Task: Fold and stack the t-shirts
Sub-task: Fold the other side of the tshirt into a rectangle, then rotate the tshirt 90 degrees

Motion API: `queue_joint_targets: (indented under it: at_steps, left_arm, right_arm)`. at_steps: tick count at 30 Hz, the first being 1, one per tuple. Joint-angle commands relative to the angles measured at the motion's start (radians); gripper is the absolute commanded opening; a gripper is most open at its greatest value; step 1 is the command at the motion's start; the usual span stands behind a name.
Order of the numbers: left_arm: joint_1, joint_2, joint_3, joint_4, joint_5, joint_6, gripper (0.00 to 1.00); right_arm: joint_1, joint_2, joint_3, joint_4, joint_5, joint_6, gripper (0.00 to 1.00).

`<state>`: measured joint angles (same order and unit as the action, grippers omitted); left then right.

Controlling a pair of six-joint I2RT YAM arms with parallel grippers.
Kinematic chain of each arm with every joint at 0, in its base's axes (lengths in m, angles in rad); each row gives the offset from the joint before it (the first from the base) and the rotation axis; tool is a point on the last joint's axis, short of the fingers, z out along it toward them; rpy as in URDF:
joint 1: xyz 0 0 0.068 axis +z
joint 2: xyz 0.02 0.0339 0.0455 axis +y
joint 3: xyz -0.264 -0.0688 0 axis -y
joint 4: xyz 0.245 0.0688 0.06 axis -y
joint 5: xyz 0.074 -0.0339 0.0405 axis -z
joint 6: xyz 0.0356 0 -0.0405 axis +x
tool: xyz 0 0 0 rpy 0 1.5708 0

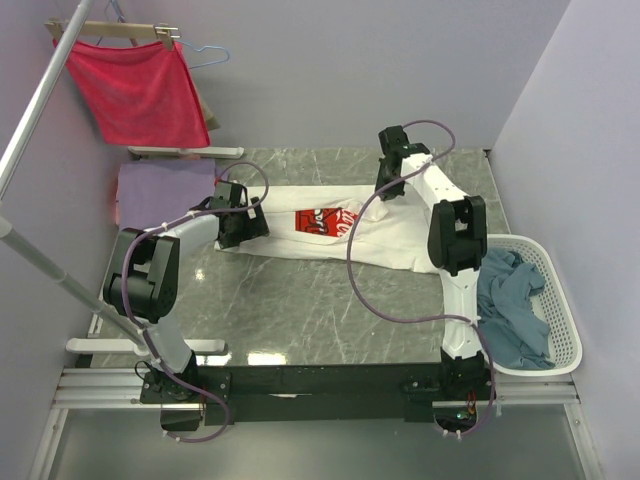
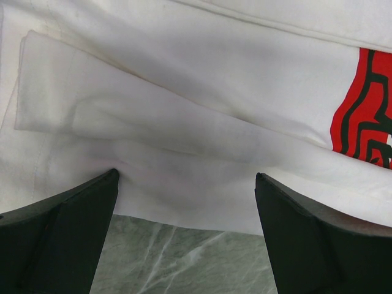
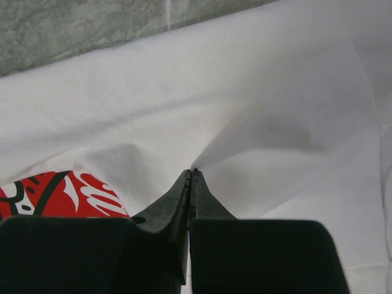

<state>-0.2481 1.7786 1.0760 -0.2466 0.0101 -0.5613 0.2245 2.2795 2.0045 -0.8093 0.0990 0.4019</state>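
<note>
The white t-shirt (image 1: 385,240) lies spread across the middle of the frame on the table (image 1: 300,310), red print (image 1: 325,220) up. It looks light, limp and quick to crease, so it is best taken by its edges on both sides at once. The left gripper (image 2: 187,177) hangs spread wide over its folded edge, while the right gripper (image 3: 192,171) is pressed together, pinching a pucker of cloth beside the print.
</note>
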Motion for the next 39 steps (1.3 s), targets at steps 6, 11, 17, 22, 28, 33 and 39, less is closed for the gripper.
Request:
queue_joint_targets:
  at_steps: [6,11,17,22,28,33,39]
  left_arm:
    - [-0.003,0.012,0.010,-0.008,-0.007,0.011,1.00]
    - [-0.003,0.010,0.007,-0.005,-0.007,0.009,0.99]
    - [-0.003,0.008,-0.001,-0.008,-0.006,0.012,1.00]
    - [-0.003,-0.036,-0.013,-0.003,-0.050,0.011,0.99]
    - [-0.003,-0.119,0.053,0.058,-0.030,0.031,0.99]
    - [-0.003,-0.015,0.259,0.090,0.053,0.064,0.99]
    - [-0.003,0.191,0.415,0.062,0.131,0.074,1.00]
  right_arm:
    - [0.007,0.020,0.126,0.025,-0.028,-0.031,0.00]
    - [0.006,0.081,0.227,-0.014,0.024,-0.017,0.02]
    - [-0.010,0.014,0.103,0.090,0.093,0.018,0.71]
    - [-0.024,-0.130,-0.073,0.170,0.137,0.009,0.75]
    - [-0.033,-0.204,-0.193,0.122,0.142,0.038,0.76]
    - [-0.033,-0.252,-0.328,0.145,0.105,0.064,0.76]
    - [-0.036,-0.258,-0.414,0.165,0.047,0.075,0.76]
